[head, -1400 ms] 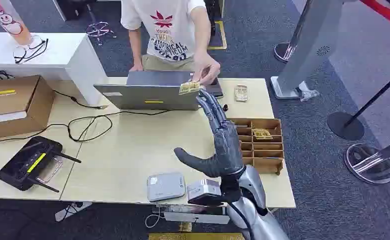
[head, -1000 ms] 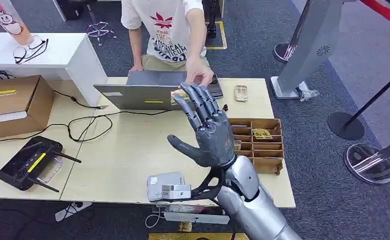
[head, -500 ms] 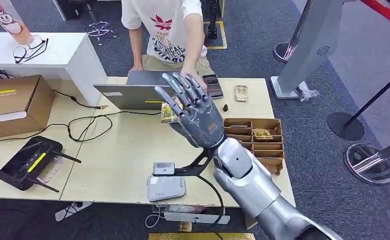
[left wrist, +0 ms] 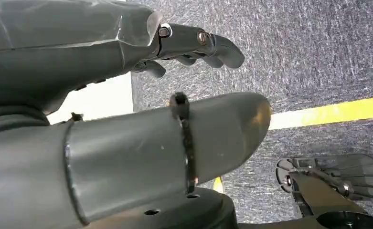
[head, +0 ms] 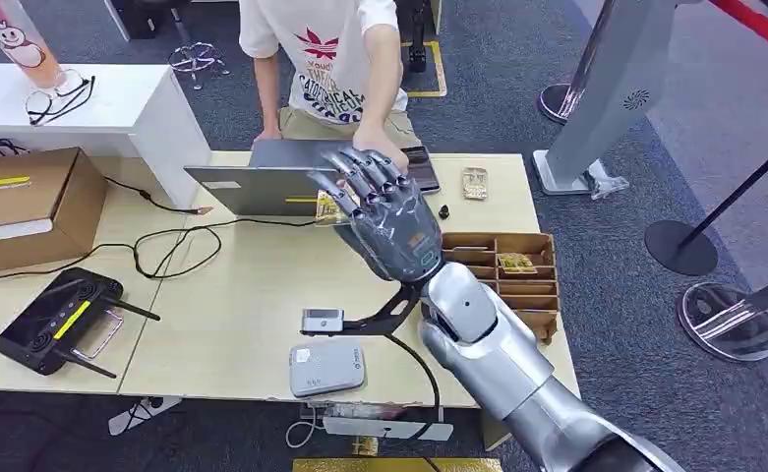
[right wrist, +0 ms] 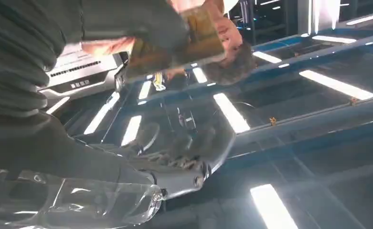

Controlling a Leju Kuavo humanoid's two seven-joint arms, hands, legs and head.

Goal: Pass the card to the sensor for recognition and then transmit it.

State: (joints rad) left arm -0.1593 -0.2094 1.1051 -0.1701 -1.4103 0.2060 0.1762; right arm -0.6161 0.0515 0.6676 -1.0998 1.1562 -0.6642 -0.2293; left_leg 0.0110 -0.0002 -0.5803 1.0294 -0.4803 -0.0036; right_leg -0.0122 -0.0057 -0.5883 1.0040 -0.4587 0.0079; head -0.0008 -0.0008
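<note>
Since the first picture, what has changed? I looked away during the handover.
The right hand has reached forward and to the left towards the card, over the table in front of the laptop. The person's hand is still on the card. The white reader, organizer box and laptop stayed put.

The right hand [right wrist: 93,95] comes in from the picture's left edge, its grey ribbed cover and thick thumb in the foreground. A brownish-gold card [right wrist: 184,40] is behind the thumb, apart from the hand's darker fingers [right wrist: 184,164]. Past the card are part of a person [right wrist: 229,45] and a grey device with a row of vents [right wrist: 81,76]. Long ceiling light strips [right wrist: 335,85] glow between blue beams.
</note>
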